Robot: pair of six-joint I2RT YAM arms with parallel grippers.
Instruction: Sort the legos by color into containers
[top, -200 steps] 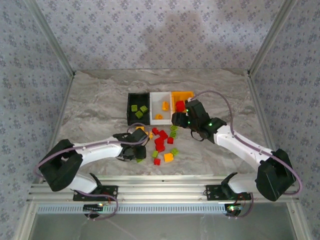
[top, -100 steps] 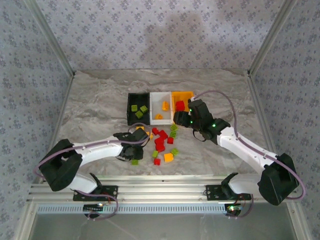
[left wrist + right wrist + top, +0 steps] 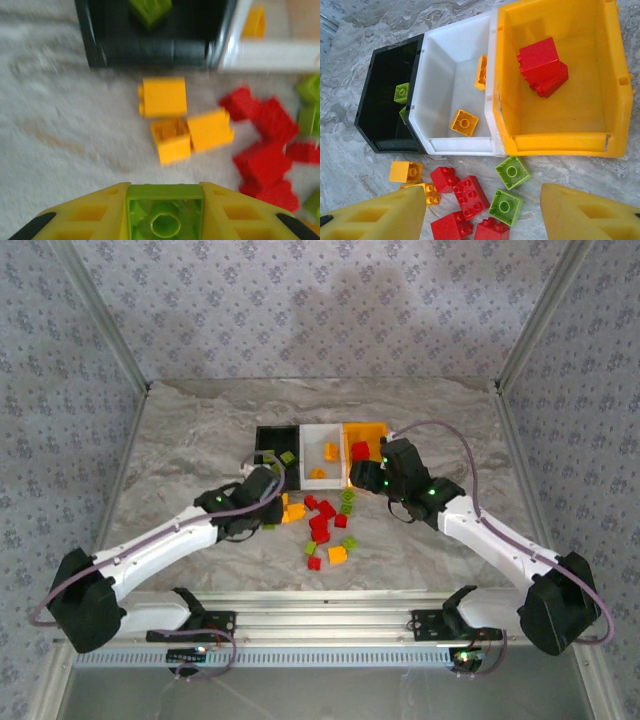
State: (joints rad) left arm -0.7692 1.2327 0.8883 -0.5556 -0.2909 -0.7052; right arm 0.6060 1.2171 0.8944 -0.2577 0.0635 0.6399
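Observation:
My left gripper [image 3: 266,486] [image 3: 165,197] is shut on a lime green lego [image 3: 165,220] and hovers just in front of the black container [image 3: 262,433] [image 3: 150,50], above three yellow-orange legos [image 3: 172,125]. The right gripper [image 3: 366,478] [image 3: 482,212] stands open above red legos [image 3: 470,195] and green legos [image 3: 506,206] on the table, near the front of the white container [image 3: 322,430] [image 3: 465,145] and the orange-yellow container [image 3: 366,427] [image 3: 560,142]. Green bricks [image 3: 402,92] lie in the black bin, orange ones [image 3: 464,122] in the white, red ones [image 3: 542,65] in the orange-yellow.
The three bins stand side by side at the table's centre back. Loose bricks [image 3: 322,530] are scattered between the two grippers, with a few [image 3: 330,555] nearer the front edge. Patterned walls and metal rails [image 3: 110,330] enclose the marble table [image 3: 180,450].
The left gripper shut on a green brick near the front of the pile and carried it up and back toward the black bin. The right gripper shifted slightly and stayed open.

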